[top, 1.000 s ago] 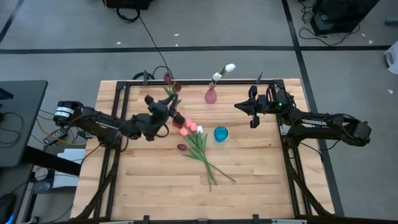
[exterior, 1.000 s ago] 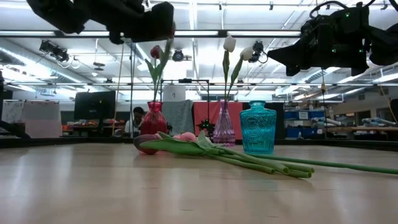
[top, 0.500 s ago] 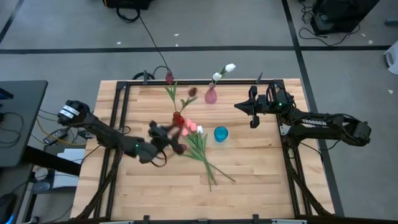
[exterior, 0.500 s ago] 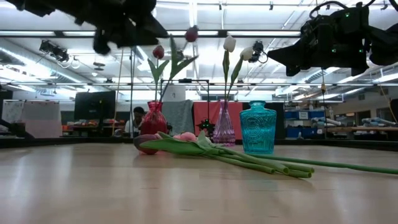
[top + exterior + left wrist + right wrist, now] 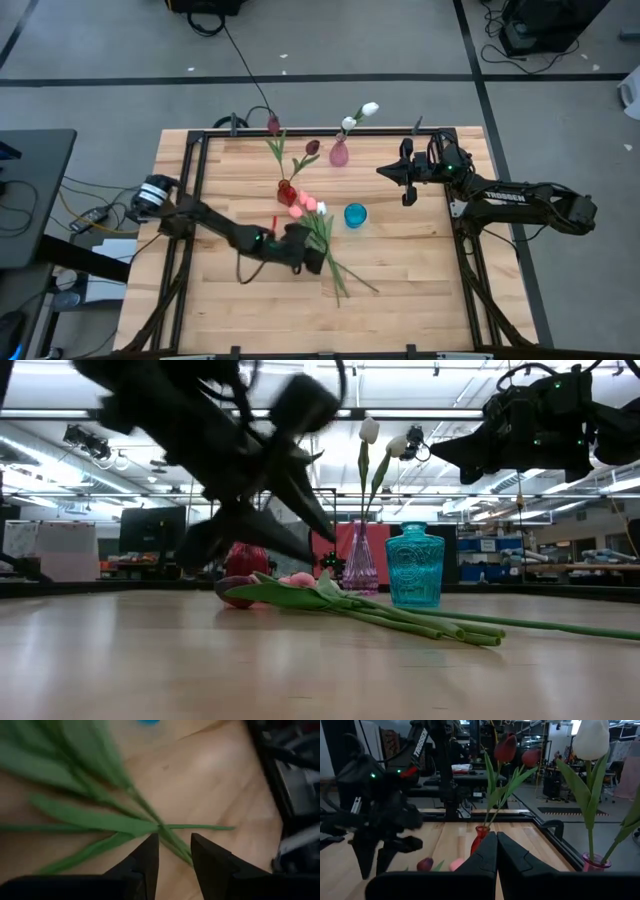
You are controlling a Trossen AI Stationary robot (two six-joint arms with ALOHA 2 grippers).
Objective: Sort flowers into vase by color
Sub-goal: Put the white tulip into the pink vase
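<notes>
Several tulips lie in a pile [image 5: 325, 238] on the table, pink and white heads [image 5: 308, 205] toward the far side and green stems [image 5: 150, 815] fanning toward the near edge. Two maroon tulips [image 5: 312, 147] stand in the red vase [image 5: 287, 190]. Two white tulips [image 5: 369, 108] stand in the pink vase [image 5: 339, 154]. A teal vase [image 5: 355, 215] holds nothing. My left gripper [image 5: 312, 262] [image 5: 173, 842] is low over the stems, open by a narrow gap. My right gripper [image 5: 402, 176] [image 5: 496, 840] hovers shut near the far right corner.
The three vases stand apart, the red just beyond the pile, the pink farther back, the teal to the right of the heads. A black metal frame [image 5: 205, 135] runs along the table's far and side edges. Bare wood [image 5: 260, 310] stretches toward the near edge. In the low view the left arm [image 5: 240, 460] is blurred in front of the red vase.
My left gripper has left the red vase, swung toward the near edge and to the right, and dropped low over the lying stems. The second maroon tulip now stands free in the red vase, leaning right. My right arm has kept still.
</notes>
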